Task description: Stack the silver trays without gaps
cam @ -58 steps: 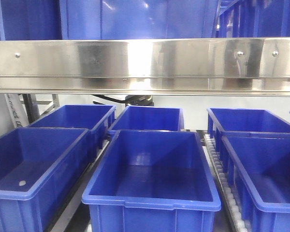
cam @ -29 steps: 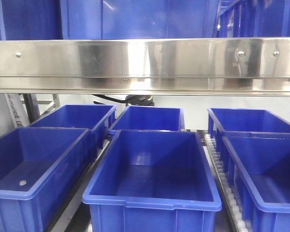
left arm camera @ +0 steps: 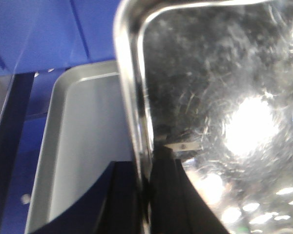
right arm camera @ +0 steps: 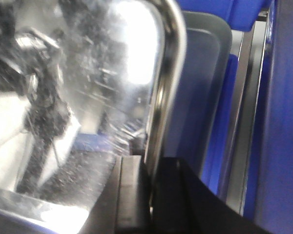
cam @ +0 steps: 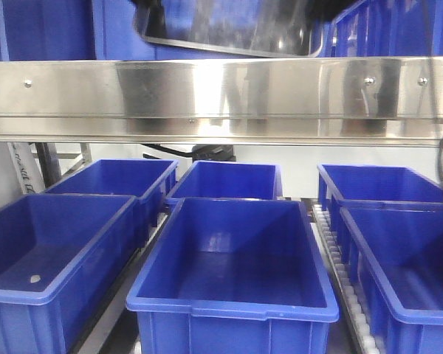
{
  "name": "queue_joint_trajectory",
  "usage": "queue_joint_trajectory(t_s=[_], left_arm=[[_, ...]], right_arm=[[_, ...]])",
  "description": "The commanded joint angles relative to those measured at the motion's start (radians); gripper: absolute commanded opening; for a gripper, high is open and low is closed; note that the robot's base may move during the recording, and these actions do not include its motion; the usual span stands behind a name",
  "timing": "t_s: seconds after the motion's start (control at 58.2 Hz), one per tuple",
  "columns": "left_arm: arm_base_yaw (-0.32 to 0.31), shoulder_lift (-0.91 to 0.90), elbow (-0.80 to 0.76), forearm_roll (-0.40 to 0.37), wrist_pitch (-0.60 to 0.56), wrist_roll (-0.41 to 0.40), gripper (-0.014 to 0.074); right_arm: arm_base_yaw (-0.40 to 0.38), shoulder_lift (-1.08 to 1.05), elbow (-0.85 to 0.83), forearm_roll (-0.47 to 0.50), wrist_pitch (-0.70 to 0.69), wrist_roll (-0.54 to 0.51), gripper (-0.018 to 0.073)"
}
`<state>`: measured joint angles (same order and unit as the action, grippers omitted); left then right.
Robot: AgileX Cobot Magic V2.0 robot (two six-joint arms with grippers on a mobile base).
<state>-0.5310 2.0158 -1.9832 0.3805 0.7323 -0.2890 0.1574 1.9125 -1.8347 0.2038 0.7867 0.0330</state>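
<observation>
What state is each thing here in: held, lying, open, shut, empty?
Shiny silver metal tray: held up by both end effectors.
Matte grey metal tray: lying below it, ungripped.
Left end effector: shut on shiny tray's rim.
Right end effector: shut on opposite rim.
Front centre blue plastic bin: empty.

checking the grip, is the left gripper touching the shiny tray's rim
Touching. The left wrist view shows the left gripper with one dark finger on each side of the rim of the shiny tray, pressed against it, no gap visible.
</observation>
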Motion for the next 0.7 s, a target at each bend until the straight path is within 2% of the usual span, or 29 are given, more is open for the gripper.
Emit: queue_joint_trajectory(t_s=[0.0,0.137,0.172,0.223,0.498,0.584,0.618,0.687], left_arm=[[0.002,-0.010,-0.006,0.037,-0.034,0.015,0.0098],[0.006,-0.010,-0.006,0.037,-0.043,0.015,0.0243],[0.009,-0.010,-0.006,0.037,-0.043,0.015,0.0275],[0.010,-0.010,-0.006,0.041,-0.043,0.015,0.0307],[0.010,-0.087,-0.006,0.058,-0.043,0.012,0.0318],[0.010,-0.146,-0.006,0.058,-0.043,-0.024,0.0293],[0.010,-0.174,-0.006,0.058,-0.041,-0.036,0.0252],[0.010,-0.227,-0.006,0.058,-0.041,-0.036,0.0114]], right_arm=[[0.005,-0.013,-0.009,-0.013,-0.063,-0.024,0.0000],[0.005,-0.013,-0.009,-0.013,-0.081,-0.024,0.0288],[0.005,-0.013,-0.009,-0.013,-0.081,-0.024,0.0338],[0.005,-0.013,-0.009,-0.013,-0.081,-0.024,0.0363],[0.005,-0.084,-0.009,-0.013,-0.074,-0.043,0.0346],[0.005,-0.140,-0.009,-0.016,-0.058,-0.045,0.0256],[0.005,-0.164,-0.009,-0.016,-0.056,-0.047,0.0205],[0.005,-0.208,-0.009,-0.017,-0.041,-0.073,0.0083]])
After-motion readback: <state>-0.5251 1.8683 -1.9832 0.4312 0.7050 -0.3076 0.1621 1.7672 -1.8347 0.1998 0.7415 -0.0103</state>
